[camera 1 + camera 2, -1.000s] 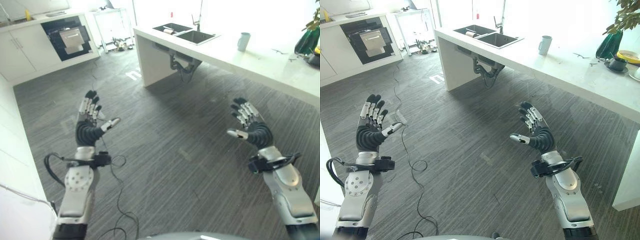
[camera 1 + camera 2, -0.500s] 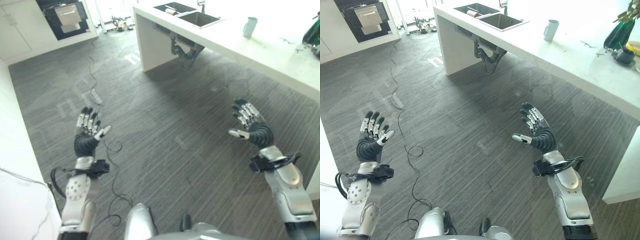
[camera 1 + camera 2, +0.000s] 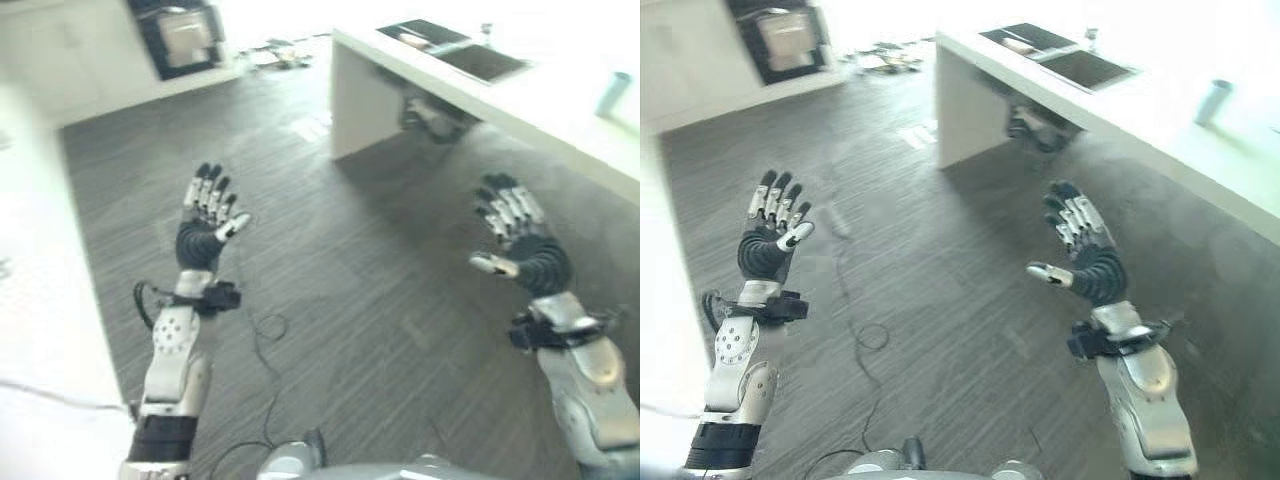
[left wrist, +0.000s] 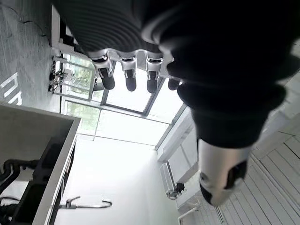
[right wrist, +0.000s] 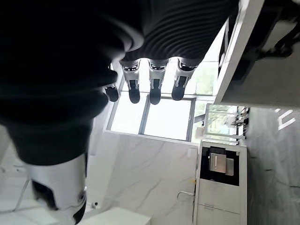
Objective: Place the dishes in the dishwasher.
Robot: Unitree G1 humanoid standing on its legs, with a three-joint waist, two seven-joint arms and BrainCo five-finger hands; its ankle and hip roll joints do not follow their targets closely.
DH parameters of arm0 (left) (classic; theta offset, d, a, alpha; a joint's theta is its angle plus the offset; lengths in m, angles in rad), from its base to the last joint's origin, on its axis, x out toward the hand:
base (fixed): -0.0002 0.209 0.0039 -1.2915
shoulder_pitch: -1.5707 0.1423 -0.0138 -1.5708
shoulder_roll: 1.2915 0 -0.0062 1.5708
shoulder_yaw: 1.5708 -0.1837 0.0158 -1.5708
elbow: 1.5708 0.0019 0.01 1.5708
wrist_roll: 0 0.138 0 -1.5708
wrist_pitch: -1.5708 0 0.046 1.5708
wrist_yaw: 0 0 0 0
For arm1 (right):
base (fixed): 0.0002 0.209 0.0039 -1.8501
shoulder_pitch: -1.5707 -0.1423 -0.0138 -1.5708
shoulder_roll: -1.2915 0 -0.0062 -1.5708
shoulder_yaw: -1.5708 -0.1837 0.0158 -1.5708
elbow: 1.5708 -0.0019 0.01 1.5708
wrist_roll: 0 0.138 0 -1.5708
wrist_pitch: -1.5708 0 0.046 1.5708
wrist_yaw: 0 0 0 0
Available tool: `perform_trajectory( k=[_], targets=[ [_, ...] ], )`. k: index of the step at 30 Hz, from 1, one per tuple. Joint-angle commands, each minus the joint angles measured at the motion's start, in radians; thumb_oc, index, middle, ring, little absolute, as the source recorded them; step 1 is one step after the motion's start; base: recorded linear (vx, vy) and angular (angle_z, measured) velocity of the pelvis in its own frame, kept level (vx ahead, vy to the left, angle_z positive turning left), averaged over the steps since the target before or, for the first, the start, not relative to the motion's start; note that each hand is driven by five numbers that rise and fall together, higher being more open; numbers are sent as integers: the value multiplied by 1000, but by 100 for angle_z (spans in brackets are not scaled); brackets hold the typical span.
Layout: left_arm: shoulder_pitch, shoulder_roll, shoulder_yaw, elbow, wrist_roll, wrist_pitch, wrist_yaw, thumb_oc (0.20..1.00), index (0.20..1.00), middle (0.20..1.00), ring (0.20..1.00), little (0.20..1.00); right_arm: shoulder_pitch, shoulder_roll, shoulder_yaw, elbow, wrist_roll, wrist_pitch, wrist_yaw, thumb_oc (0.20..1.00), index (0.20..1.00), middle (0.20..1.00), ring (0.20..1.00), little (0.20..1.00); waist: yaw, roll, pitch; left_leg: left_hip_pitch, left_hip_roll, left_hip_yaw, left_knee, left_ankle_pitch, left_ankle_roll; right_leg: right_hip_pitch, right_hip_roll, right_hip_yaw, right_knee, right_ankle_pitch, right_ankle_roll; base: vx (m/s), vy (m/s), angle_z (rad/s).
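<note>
Over bare grey floor [image 3: 350, 300] — left hand [image 3: 205, 225], right hand [image 3: 520, 245], both empty, fingers spread — counter edge [image 3: 430, 85] beyond.

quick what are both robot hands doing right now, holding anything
Left robot hand: open, fingers straight, holding nothing, raised over the floor.
Right robot hand: open, fingers straight, holding nothing, raised over the floor.

white counter [image 3: 560, 110] cut off at the right edge, cup [image 3: 1212, 100] blurred, sink [image 3: 1065, 60] contents too small to tell
</note>
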Motion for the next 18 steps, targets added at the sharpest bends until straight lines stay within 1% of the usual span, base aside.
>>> perform_trajectory(
  k=[1, 2, 3, 4, 5, 7, 8, 9, 10, 11, 12, 13, 14, 15, 16, 17, 18],
  targets=[
    [-35, 55, -23, -49, -4, -4, -25, 1000, 1000, 1000, 1000, 1000, -78, -71, -43, 53, 16, -25, -28, 1000, 1000, 1000, 1000, 1000, -45, -22, -7, -70, 43, -36, -106, 116, -155, 194, 244, -68, -502, -29, -3, 283, 39, 52],
    [-47, 56, -30, -49, 5, -12, -27, 1000, 1000, 1000, 1000, 1000, -79, -79, -56, 59, 27, -28, -17, 1000, 1000, 1000, 1000, 1000, -50, -28, -1, -46, 40, -42, -106, 107, -160, 176, 247, -125, -583, -21, -8, 257, -21, 61],
    [-50, 56, -32, -52, 8, -13, -24, 1000, 1000, 1000, 1000, 1000, -80, -87, -64, 62, 37, -31, -14, 1000, 1000, 1000, 1000, 1000, -55, -30, 6, -33, 41, -50, -106, 100, -164, 161, 247, -144, -628, -6, -8, 277, -62, 60],
    [-51, 57, -36, -55, 5, -11, -16, 1000, 1000, 1000, 1000, 1000, -79, -97, -71, 64, 50, -33, -14, 1000, 1000, 1000, 1000, 1000, -66, -34, 13, -18, 41, -58, -106, 89, -169, 136, 252, -139, -682, 6, -8, 267, -95, 46],
    [-50, 55, -43, -55, 1, -3, -13, 1000, 1000, 1000, 1000, 1000, -73, -104, -78, 68, 60, -38, -15, 1000, 1000, 1000, 1000, 1000, -83, -36, 19, 3, 39, -66, -106, 66, -172, 119, 269, -104, -756, 15, -3, 289, -113, 61],
    [-52, 47, -64, -46, 0, 5, -17, 1000, 1000, 1000, 1000, 1000, -59, -105, -83, 72, 54, -46, -32, 1000, 1000, 1000, 1000, 1000, -116, -45, 23, 27, 23, -90, -106, 33, -163, 72, 283, -12, -857, 80, 10, 319, -117, 102],
    [-49, 41, -77, -42, 9, 4, -26, 1000, 1000, 1000, 1000, 1000, -47, -100, -86, 69, 53, -51, -38, 1000, 1000, 1000, 1000, 1000, -133, -47, 26, 43, 14, -112, -106, 18, -159, 41, 280, 42, -895, 120, 17, 368, -129, 114],
    [-41, 35, -86, -42, 19, -3, -37, 1000, 1000, 1000, 1000, 1000, -30, -94, -91, 60, 49, -53, -43, 1000, 1000, 1000, 1000, 1000, -146, -43, 27, 59, 10, -134, -106, 4, -153, 17, 277, 80, -936, 152, 22, 381, -139, 109],
    [-28, 33, -89, -48, 23, -7, -45, 1000, 1000, 1000, 1000, 1000, -15, -89, -98, 50, 43, -53, -46, 1000, 1000, 1000, 1000, 1000, -153, -37, 30, 74, 11, -149, -106, -8, -150, -7, 270, 96, -959, 167, 22, 482, -209, 84],
    [-2, 40, -82, -63, 15, -9, -58, 1000, 1000, 1000, 1000, 1000, 4, -83, -107, 40, 42, -56, -44, 1000, 1000, 1000, 1000, 1000, -158, -29, 36, 103, 13, -154, -106, -30, -148, -45, 253, 82, -969, 177, 26, 469, -227, 85],
    [9, 48, -75, -69, 8, -9, -62, 1000, 1000, 1000, 1000, 1000, 5, -85, -106, 43, 44, -59, -46, 1000, 1000, 1000, 1000, 1000, -156, -29, 37, 118, 13, -147, -106, -43, -147, -48, 245, 57, -969, 185, 27, 549, -318, 82],
    [12, 65, -65, -66, -5, -13, -62, 1000, 1000, 1000, 1000, 1000, -4, -98, -101, 54, 59, -70, -46, 1000, 1000, 1000, 1000, 1000, -154, -33, 36, 132, 9, -134, -106, -63, -138, -32, 241, 34, -969, 170, 31, 446, -283, 63],
    [8, 63, -71, -60, -1, -13, -55, 1000, 1000, 1000, 1000, 1000, -26, -108, -92, 68, 63, -70, -53, 1000, 1000, 1000, 1000, 1000, -152, -33, 27, 150, 14, -117, -106, -67, -147, -26, 235, 6, -969, 177, 30, 491, -326, 19],
    [3, 62, -78, -56, 1, -16, -51, 1000, 1000, 1000, 1000, 1000, -44, -117, -85, 80, 71, -71, -58, 1000, 1000, 1000, 1000, 1000, -153, -31, 18, 164, 18, -105, -106, -73, -152, -15, 237, -8, -969, 176, 30, 513, -338, -60],
    [-2, 59, -81, -56, -6, -6, -40, 1000, 1000, 1000, 1000, 1000, -68, -117, -76, 78, 63, -49, -64, 1000, 1000, 1000, 1000, 1000, -162, -24, -4, 199, 34, -86, -105, -75, -160, 3, 249, -4, -969, 174, 20, 525, -351, -76],
    [-3, 60, -83, -54, -13, -5, -35, 1000, 1000, 1000, 1000, 1000, -78, -116, -70, 75, 53, -35, -67, 1000, 1000, 1000, 1000, 1000, -166, -19, -15, 214, 49, -75, -93, -60, -171, 19, 259, -8, -969, 174, 9, 483, -344, -71],
    [-1, 61, -83, -52, -19, -3, -33, 1000, 1000, 1000, 1000, 1000, -83, -118, -66, 72, 42, -28, -69, 1000, 1000, 1000, 1000, 1000, -169, -12, -24, 220, 67, -70, -68, -28, -188, 34, 275, -9, -969, 168, -6, 327, -261, -41]
  ],
)
